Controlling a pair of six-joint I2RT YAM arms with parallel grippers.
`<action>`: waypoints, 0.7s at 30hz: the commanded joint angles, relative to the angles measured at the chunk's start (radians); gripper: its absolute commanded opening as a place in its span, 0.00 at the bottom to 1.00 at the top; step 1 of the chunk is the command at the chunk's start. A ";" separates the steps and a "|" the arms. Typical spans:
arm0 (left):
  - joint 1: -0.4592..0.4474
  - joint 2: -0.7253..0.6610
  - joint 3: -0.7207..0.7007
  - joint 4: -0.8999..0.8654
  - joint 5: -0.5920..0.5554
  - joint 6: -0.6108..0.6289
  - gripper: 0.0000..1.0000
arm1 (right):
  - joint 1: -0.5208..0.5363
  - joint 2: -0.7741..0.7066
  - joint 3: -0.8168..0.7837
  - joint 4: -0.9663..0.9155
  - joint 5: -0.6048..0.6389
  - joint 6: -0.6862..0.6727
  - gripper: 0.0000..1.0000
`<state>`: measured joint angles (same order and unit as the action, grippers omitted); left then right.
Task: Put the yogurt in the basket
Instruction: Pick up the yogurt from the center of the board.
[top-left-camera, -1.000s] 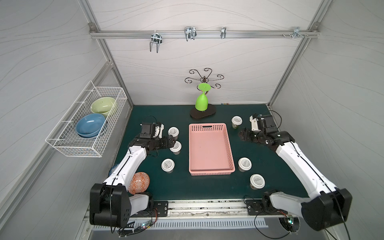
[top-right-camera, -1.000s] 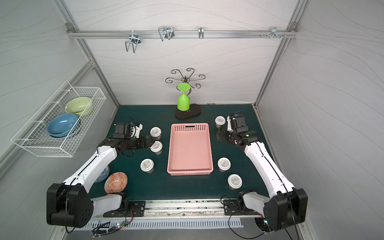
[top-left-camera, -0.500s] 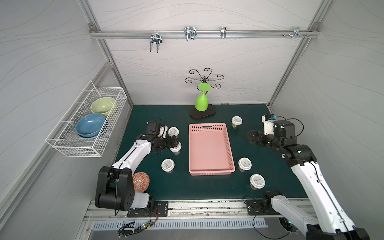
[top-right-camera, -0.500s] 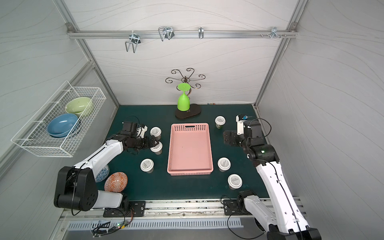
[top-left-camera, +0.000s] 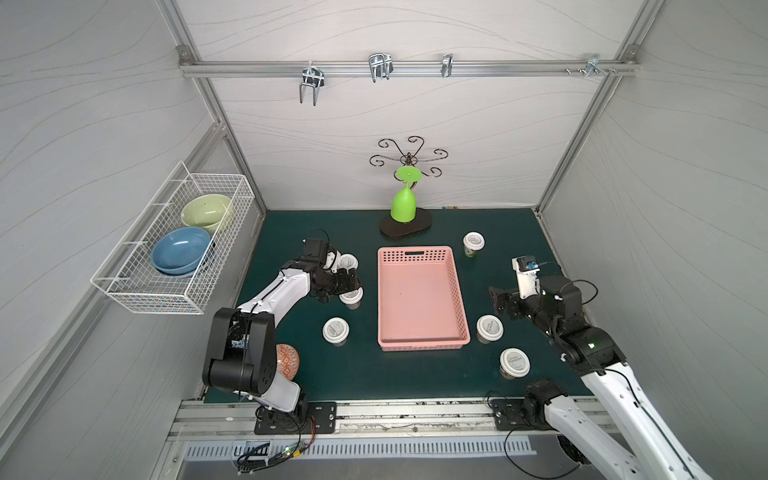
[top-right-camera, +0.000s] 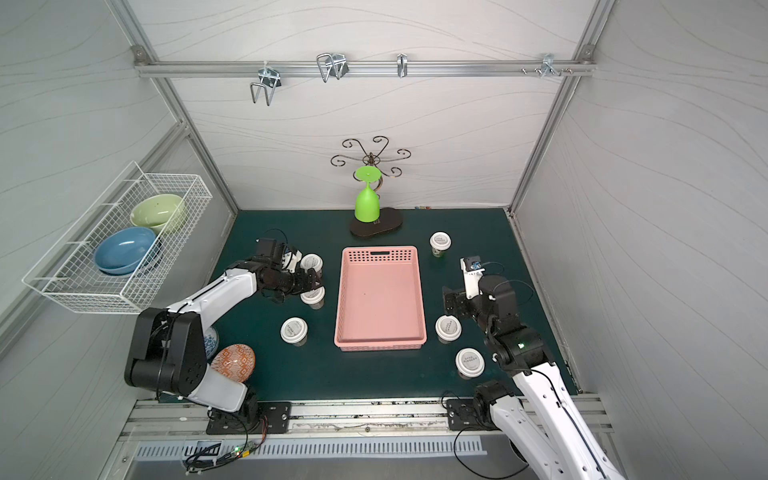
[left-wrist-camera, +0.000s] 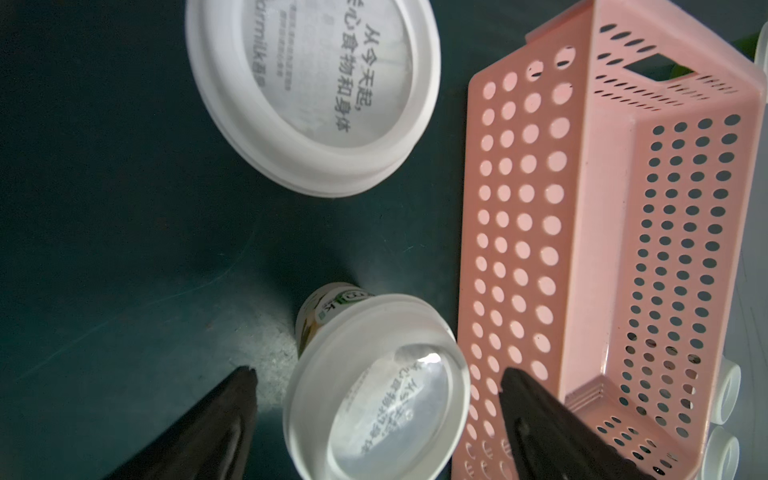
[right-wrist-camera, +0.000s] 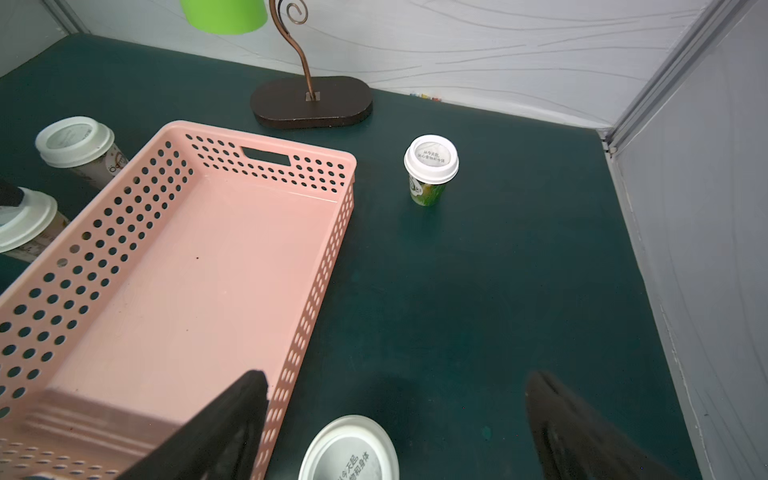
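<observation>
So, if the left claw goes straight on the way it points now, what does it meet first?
Most likely the yogurt cup: in the left wrist view it stands inside the open left claw, untouched. The pink basket is just beside it; depth is unclear.

The basket (top-left-camera: 419, 291) is smooth pink plastic, the yogurt lid (right-wrist-camera: 431, 160) white plastic, the tabletop (top-left-camera: 515, 232) matt.

Three yogurt cups (top-left-camera: 336, 330) stand either side of the basket (top-left-camera: 419, 299).
</observation>
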<state>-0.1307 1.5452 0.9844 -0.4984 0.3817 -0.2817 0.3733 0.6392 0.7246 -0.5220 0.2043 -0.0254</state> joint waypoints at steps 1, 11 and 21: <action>-0.014 0.013 0.044 0.012 0.009 -0.001 0.94 | 0.005 -0.010 -0.007 0.064 0.067 -0.012 0.99; -0.020 0.056 0.048 0.005 -0.009 -0.018 0.84 | 0.006 -0.031 -0.025 0.083 0.066 -0.011 0.99; -0.020 0.042 0.027 -0.003 -0.005 -0.023 0.71 | 0.006 -0.033 -0.034 0.093 0.083 -0.018 0.99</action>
<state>-0.1463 1.5906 0.9874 -0.4999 0.3794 -0.3008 0.3737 0.6167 0.6991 -0.4561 0.2668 -0.0349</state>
